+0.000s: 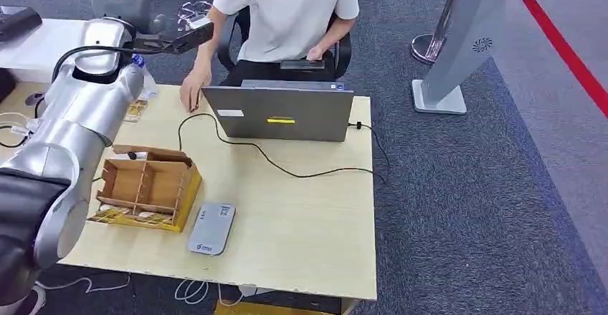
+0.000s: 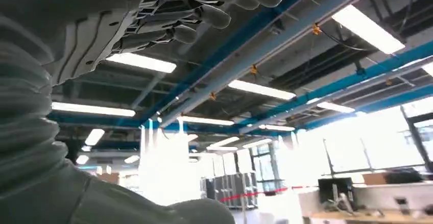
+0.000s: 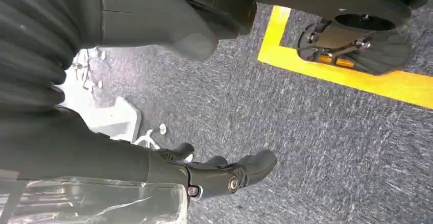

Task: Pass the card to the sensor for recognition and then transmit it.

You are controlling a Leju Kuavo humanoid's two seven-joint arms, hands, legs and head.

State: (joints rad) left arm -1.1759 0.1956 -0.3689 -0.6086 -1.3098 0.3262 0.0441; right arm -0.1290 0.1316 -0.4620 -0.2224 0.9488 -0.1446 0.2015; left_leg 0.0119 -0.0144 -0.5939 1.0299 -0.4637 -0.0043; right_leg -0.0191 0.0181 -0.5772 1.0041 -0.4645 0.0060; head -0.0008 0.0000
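At the left of the head view the silver left arm [image 1: 79, 114] is raised and stretched forward over the far left corner of the table [image 1: 301, 214], toward the seated person [image 1: 287, 13], whose hand [image 1: 192, 89] rests on the tabletop beside the laptop [image 1: 283, 114]. The left hand [image 2: 168, 15], seen in its wrist view against the ceiling lights, has its fingers extended and loosely apart, and no card is visible in it. I judge the task late or between cycles, though a handover cannot be confirmed. Cards [image 1: 118, 216] lie in the wooden organizer [image 1: 147, 186]; just right of it sits the grey sensor [image 1: 212, 227]. The right hand [image 3: 219, 175] hangs toward the carpet, fingers loosely curled, holding nothing.
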